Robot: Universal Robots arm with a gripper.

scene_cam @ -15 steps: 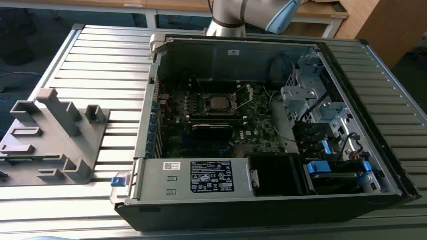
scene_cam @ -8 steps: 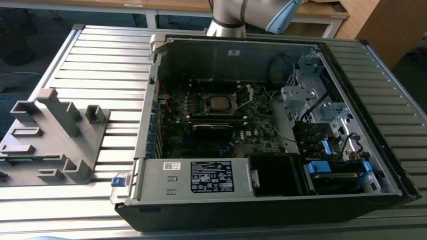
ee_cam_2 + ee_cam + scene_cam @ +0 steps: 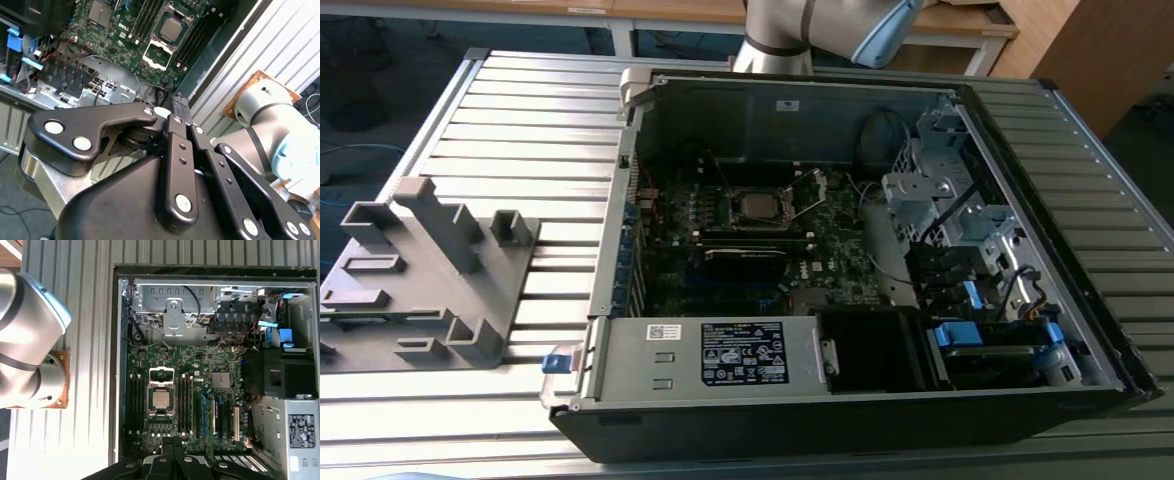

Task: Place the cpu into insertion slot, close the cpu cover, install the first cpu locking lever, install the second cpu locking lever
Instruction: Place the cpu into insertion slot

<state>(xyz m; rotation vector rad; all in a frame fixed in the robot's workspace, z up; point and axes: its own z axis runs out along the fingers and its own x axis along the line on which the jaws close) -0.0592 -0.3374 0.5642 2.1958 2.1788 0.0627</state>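
The cpu (image 3: 160, 399) lies flat in its socket on the green motherboard of the open computer case (image 3: 607, 250); it also shows in the exterior view (image 3: 754, 207) and in the second wrist view (image 3: 171, 27). The cpu cover (image 3: 161, 375) stands open, swung away from the socket toward the drive cage, and appears as a silvery frame (image 3: 159, 52). My gripper (image 3: 180, 107) is shut with nothing between its black fingers and hangs well above the case. Its fingertips (image 3: 169, 444) point toward the motherboard edge, apart from the socket.
The case lies on a slatted metal table (image 3: 520, 120). A grey plastic fixture (image 3: 427, 270) stands at the exterior view's left. A power supply (image 3: 720, 355), drive cage (image 3: 921, 190) and cables fill the case. The arm's base (image 3: 30, 365) sits beside the case.
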